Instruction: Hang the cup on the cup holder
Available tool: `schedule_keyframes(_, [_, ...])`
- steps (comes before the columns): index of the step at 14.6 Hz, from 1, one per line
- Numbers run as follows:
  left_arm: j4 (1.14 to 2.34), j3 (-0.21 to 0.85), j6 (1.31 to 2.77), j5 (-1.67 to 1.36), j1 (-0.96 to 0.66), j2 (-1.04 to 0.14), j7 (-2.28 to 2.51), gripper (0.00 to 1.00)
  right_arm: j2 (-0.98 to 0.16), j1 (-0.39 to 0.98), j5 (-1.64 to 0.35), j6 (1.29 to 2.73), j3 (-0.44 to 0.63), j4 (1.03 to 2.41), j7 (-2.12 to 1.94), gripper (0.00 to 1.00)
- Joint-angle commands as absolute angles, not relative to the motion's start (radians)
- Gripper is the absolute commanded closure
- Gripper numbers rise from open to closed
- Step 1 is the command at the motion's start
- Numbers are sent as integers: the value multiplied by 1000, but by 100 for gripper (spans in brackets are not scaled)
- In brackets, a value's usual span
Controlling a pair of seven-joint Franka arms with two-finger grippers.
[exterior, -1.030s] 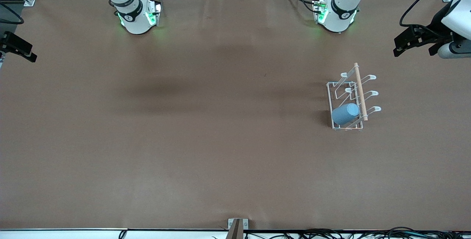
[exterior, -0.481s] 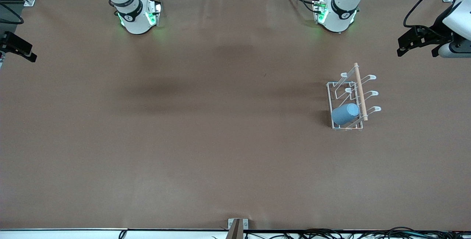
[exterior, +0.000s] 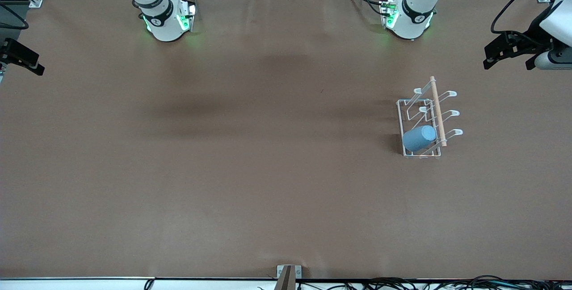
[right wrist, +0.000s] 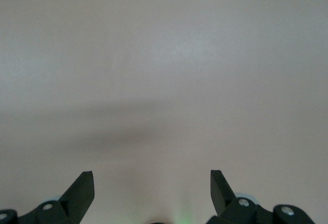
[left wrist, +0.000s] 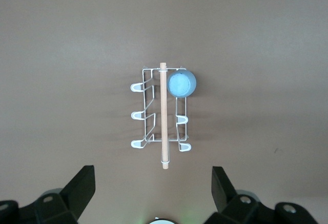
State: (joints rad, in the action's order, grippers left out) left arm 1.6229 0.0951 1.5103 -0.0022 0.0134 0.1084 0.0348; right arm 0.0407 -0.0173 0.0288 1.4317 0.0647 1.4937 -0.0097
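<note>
Hanging on a prong of the cup holder [exterior: 422, 122]: light blue cup [exterior: 419, 138]. Left pincer [left wrist: 154, 190] spread wide, empty, over the tabletop [exterior: 250, 169]. Right pincer [right wrist: 152, 190] likewise spread, empty.

Cup [exterior: 419, 138]: light blue, matt, smooth, plastic in look. Rack [exterior: 422, 122]: thin white coated wire with a slight sheen; its top dowel [exterior: 438, 111] is pale, unfinished-looking wood. Table [exterior: 250, 169]: covered with a brown, matt sheet, faintly creased. Left tool [left wrist: 154, 196] and right tool [right wrist: 152, 193]: black, matt fingers.
</note>
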Motion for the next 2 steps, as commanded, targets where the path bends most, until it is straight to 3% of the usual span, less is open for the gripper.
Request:
schedule_keyframes(1, [1598,95,1508,-8,17,92,34,0,52,-25,37,1431,61,1505,-17,0])
schedule_keyframes(2, [1598,95,1508,-8,17,92,34,0,52,-26,38,1433,61,1505,-17,0])
